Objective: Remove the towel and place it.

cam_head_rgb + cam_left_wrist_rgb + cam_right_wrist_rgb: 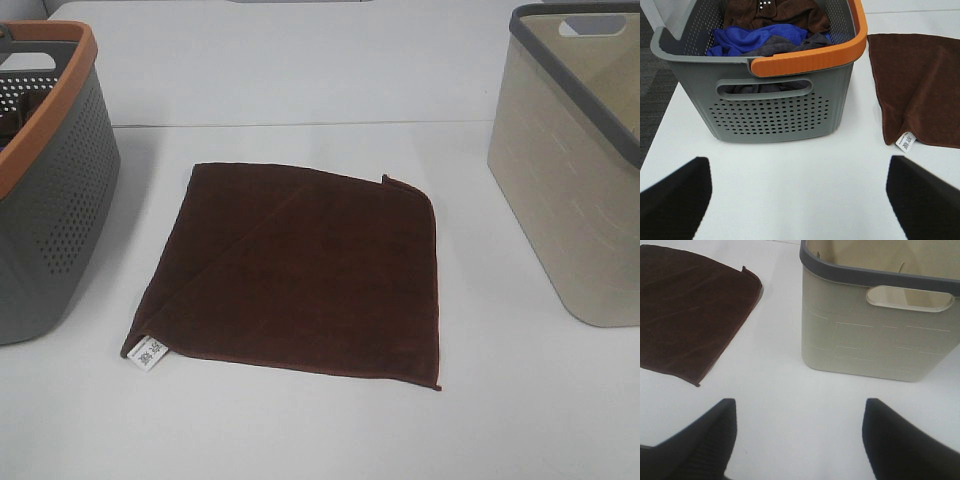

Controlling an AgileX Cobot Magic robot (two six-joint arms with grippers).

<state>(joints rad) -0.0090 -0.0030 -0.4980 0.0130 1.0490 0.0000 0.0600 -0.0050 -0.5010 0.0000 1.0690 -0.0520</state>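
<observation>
The dark brown, roughly square soft towel (pixel 300 270) lies flat on the white table (pixel 320 90), spread out with a faint diagonal crease, with a small white printed tag (pixel 149 354) sticking out at one corner. It sits between the two baskets and touches neither.

The left gripper (pixel 800 200) hangs well above bare table with its two black fingers (pixel 675 202) spread wide apart and nothing between them. Straight ahead of it, close by, stands the grey perforated plastic basket with an orange rim (pixel 805 62) and a slot handle in its near wall. Inside is a heap of cloths: a bright blue one (pixel 757 39) on top towards the gripper, a dark grey one (pixel 790 47) beside and under it, and a brown one (pixel 775 12) further back. The towel's tagged corner (pixel 906 142) lies ahead of the gripper's other finger, just beside the basket's corner but apart from it.

The right gripper (pixel 797 440) is likewise over bare table, its dark fingers (pixel 705 440) wide apart and holding nothing. Ahead of it, slightly towards one finger, stands the beige plastic basket with a dark grey rim (pixel 875 277), a brick-like pattern moulded in its wall and an oval handle cutout. What shows of its inside is bare beige wall; its floor is out of sight. The towel's edge (pixel 690 315) lies ahead of the other finger, well apart from this basket.
</observation>
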